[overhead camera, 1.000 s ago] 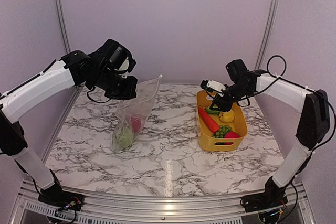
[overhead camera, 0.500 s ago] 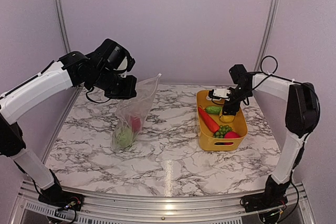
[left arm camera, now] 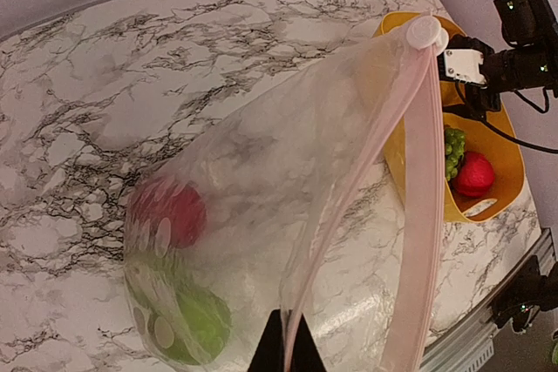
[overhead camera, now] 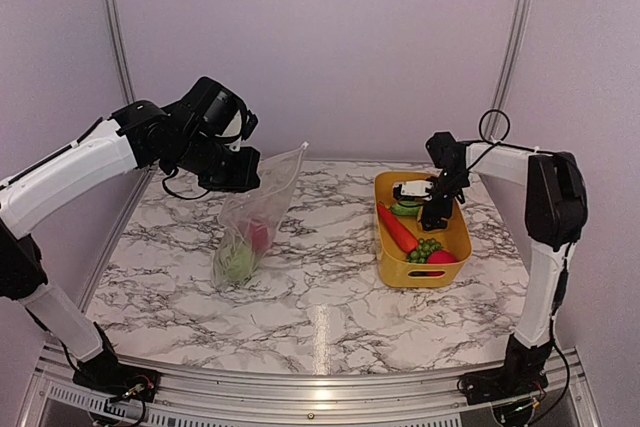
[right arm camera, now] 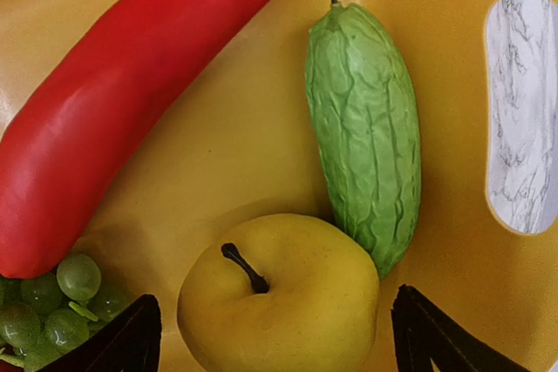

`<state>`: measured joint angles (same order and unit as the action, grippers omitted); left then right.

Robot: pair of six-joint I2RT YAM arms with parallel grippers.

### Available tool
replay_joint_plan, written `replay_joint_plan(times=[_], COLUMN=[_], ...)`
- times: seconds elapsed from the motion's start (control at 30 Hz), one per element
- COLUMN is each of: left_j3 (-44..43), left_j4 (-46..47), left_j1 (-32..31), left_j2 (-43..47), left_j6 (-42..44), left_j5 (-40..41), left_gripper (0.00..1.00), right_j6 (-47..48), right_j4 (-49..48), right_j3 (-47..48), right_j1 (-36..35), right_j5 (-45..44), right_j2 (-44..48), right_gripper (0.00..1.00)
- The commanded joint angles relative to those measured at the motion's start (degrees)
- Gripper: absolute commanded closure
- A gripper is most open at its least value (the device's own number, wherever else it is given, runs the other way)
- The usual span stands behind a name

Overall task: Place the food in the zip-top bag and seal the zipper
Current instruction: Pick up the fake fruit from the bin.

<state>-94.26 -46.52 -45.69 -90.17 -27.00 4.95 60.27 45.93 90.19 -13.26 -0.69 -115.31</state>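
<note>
My left gripper (overhead camera: 243, 169) is shut on the mouth edge of the clear zip-top bag (overhead camera: 256, 219) and holds it up off the table. In the left wrist view the fingertips (left arm camera: 286, 348) pinch the pale pink zipper (left arm camera: 425, 215), and a red apple (left arm camera: 171, 213) and a green apple (left arm camera: 190, 327) lie in the bag's bottom. My right gripper (overhead camera: 432, 209) hangs low inside the yellow basket (overhead camera: 459, 244). It is open (right arm camera: 279, 337), with its fingers either side of a yellow fruit (right arm camera: 288, 285) and apart from it. Beside the fruit lie the cucumber (right arm camera: 366, 128), red pepper (right arm camera: 131, 111) and grapes (right arm camera: 48, 307).
The basket stands on the right of the marble table (overhead camera: 330, 287) and also holds a red fruit (overhead camera: 441, 257). A white slider (left arm camera: 425, 32) sits at the zipper's far end. Metal posts (overhead camera: 110, 27) and purple walls close in the back and sides.
My right gripper has opened wide and come down into the basket, over the yellow fruit. The left arm and the bag have stayed still.
</note>
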Motion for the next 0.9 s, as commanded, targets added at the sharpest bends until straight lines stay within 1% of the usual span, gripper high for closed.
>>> replay_joint_plan(times=[0.0, 0.17, 0.3, 0.4, 0.53, 0.67, 0.77, 0.87], left_j3=[0.76, 0.53, 0.24, -0.19, -0.78, -1.18, -1.19, -1.27], left_j4=[0.40, 0.73, 1.00, 1.02, 1.01, 1.04, 1.29, 1.52], left_j1=[0.16, 0.16, 0.18, 0.16, 0.16, 0.19, 0.19, 0.17], left_j2=[1.42, 1.03, 0.49, 0.02, -0.63, -1.46, -1.91, -2.31], left_j6=[0.64, 0.96, 1.45, 1.82, 2.13, 2.00, 1.87, 1.71], left_j5=[-0.73, -1.09, -1.26, -1.40, -1.52, -1.91, -2.04, -2.12], left_gripper=[1.00, 1.00, 1.00, 1.00, 1.00, 1.00, 1.00, 1.00], right_j6=[-0.89, -3.01, -6.16, -7.58, -8.33, -9.74, -11.66, -13.99], right_j4=[2.52, 2.89, 2.61, 3.77, 6.45, 11.81, 16.14, 17.81], right_j3=[2.66, 3.30, 3.65, 3.61, 4.84, 10.18, 17.33, 22.62], right_j1=[0.17, 0.16, 0.16, 0.16, 0.17, 0.04, -0.99, -3.03], right_j5=[-0.95, -1.78, -3.22, -1.20, 1.08, 7.02, 12.41, 16.02], right_j2=[-1.41, -2.44, -2.15, -0.13, 2.89, 5.05, 5.82, 6.36], right_gripper=[0.12, 0.18, 0.29, 0.35, 0.40, 0.41, 0.42, 0.44])
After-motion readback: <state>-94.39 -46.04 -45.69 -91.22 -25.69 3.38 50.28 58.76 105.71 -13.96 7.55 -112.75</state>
